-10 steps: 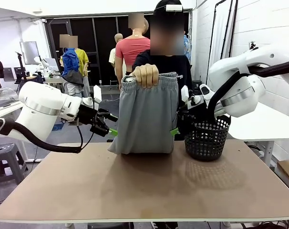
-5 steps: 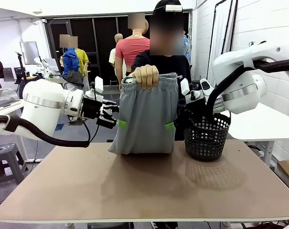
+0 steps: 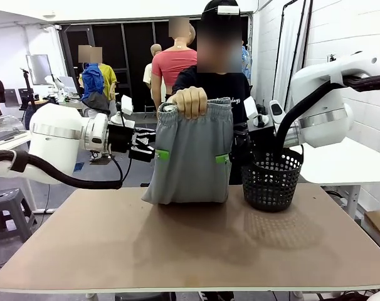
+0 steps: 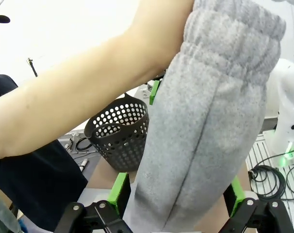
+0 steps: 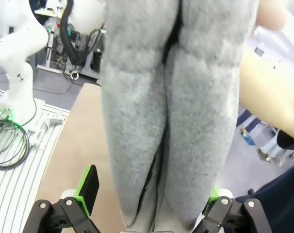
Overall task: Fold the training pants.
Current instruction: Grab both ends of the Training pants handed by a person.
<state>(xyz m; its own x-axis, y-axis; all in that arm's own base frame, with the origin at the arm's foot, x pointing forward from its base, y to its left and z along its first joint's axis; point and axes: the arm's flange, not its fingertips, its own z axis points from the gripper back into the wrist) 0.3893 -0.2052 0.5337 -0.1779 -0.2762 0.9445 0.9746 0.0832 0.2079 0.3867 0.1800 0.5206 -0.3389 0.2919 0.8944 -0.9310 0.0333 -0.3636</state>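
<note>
Evidently no fold is made yet: the training pants hang from the person's hand, hem on the desk, while the left pincer and right pincer, both spread, straddle their side edges without clamping.

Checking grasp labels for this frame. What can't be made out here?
Hems of the training pants: front view, bunched on the table; both wrist views, cut off by the bottom edge.
One pad of the right gripper: right wrist view, mostly behind the fabric.
Whether the pads of the left gripper touch the fabric: left wrist view, too close to call.
Floor of the basket: front view, behind its mesh wall.
</note>
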